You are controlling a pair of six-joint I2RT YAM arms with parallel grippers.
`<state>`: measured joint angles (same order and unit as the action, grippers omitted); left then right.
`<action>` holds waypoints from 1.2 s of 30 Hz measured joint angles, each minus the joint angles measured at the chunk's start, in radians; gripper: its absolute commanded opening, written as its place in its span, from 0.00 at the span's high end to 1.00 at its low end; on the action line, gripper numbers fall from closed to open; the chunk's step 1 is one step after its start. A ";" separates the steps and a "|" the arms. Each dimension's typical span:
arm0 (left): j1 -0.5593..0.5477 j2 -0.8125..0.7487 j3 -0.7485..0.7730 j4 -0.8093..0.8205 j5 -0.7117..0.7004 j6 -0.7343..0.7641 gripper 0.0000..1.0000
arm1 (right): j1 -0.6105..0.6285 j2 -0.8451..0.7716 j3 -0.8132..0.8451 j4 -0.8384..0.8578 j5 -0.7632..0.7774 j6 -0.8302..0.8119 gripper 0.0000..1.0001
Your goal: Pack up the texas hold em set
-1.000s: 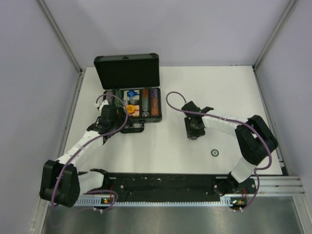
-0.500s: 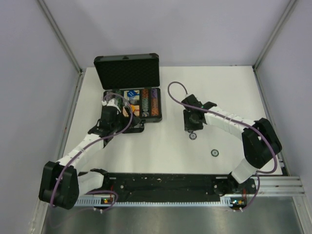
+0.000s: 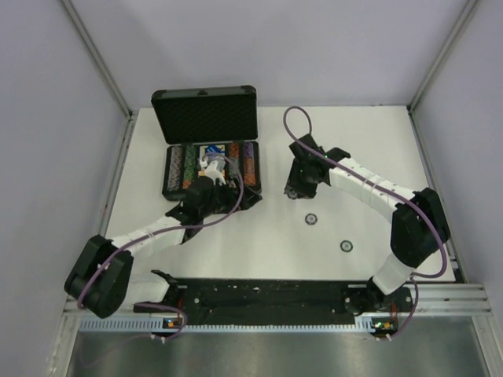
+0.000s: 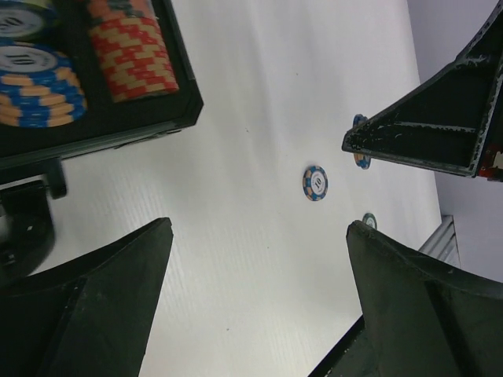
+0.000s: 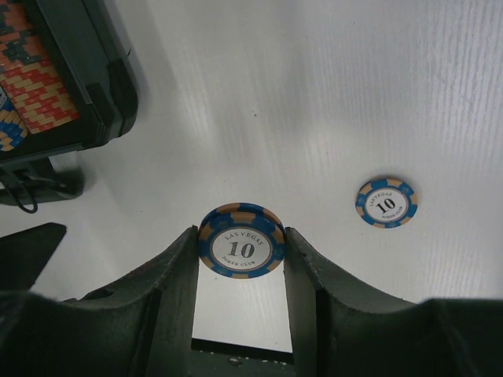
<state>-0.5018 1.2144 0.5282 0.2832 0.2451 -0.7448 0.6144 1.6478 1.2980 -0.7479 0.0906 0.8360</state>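
The black rectangular briefcase (image 3: pixel 206 114) of the Texas hold 'em set stands open at the far left of the white table (image 3: pixel 354 157). Its foam-lined lid is raised towards the back wall. Its tray lies flat in front, filled with multicoloured chip rows (image 3: pixel 250 161).

The right gripper (image 5: pixel 240 255) is clenched on a blue and tan round poker chip (image 5: pixel 240 248). The chip is held roughly flat by its edges between the two dark fingers (image 5: pixel 169 275), and its face reads "Las Vegas Poker Club 10". The top view shows this gripper above bare table just to the right of the case, apart from it.

A second blue and tan chip (image 5: pixel 385 202) with the same "10" marking lies flat on the table near the right gripper, on its near side. A third small round chip (image 3: pixel 346 246) lies further towards the near right (its colours are too small to tell from above, though the left wrist view suggests a greenish rim).

The left gripper (image 4: pixel 259 228) is released, its jaws spread wide with nothing between them. It hovers over the table beside the near right corner of the case. In the left wrist view, a red and tan chip row (image 4: pixel 134 51) and a blue and tan chip stack (image 4: pixel 35 78) sit inside that corner.
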 measured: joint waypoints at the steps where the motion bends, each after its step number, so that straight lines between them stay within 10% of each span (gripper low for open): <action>1: -0.019 0.029 0.002 0.032 0.001 -0.010 0.03 | -0.002 0.000 0.002 -0.003 -0.013 0.025 0.95; 20: -0.228 0.377 0.086 0.474 -0.038 -0.199 0.31 | -0.033 0.000 0.003 -0.058 -0.165 0.320 0.96; 36: -0.277 0.414 0.172 0.374 -0.150 -0.263 1.00 | -0.042 -0.001 0.005 -0.039 -0.182 0.407 0.94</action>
<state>-0.7792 1.6279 0.6998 0.6571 0.0948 -1.0077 0.5724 1.6470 1.3033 -0.7868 -0.0917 1.2430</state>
